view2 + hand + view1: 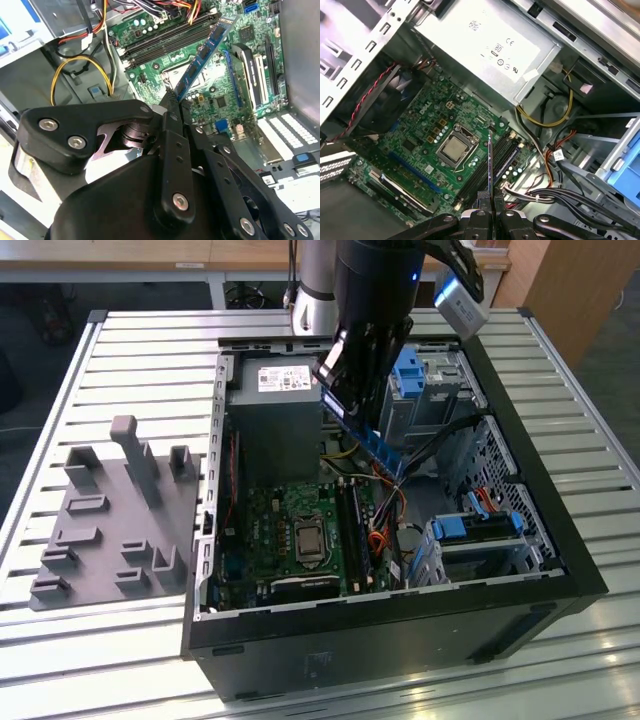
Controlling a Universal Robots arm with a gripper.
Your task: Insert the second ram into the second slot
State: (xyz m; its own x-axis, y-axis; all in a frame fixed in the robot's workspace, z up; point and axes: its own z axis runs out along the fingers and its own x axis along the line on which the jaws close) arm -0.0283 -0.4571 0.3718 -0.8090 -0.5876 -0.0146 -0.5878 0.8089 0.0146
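Note:
My gripper is shut on the second ram, a long dark-blue stick with chips. It holds the stick around its middle, tilted, above the open computer case. In the second wrist view the second ram reaches out from the black fingertips over the green motherboard. In the first wrist view the second ram shows edge-on, clamped in my gripper. It hangs apart from the dark memory slots beside the processor socket. I cannot tell which slot is the second slot.
A grey power supply fills the case's far end. Coloured cables run beside the memory slots. Blue drive-bay latches and a drive cage stand on the exterior view's right. A grey fixture lies on the slatted table.

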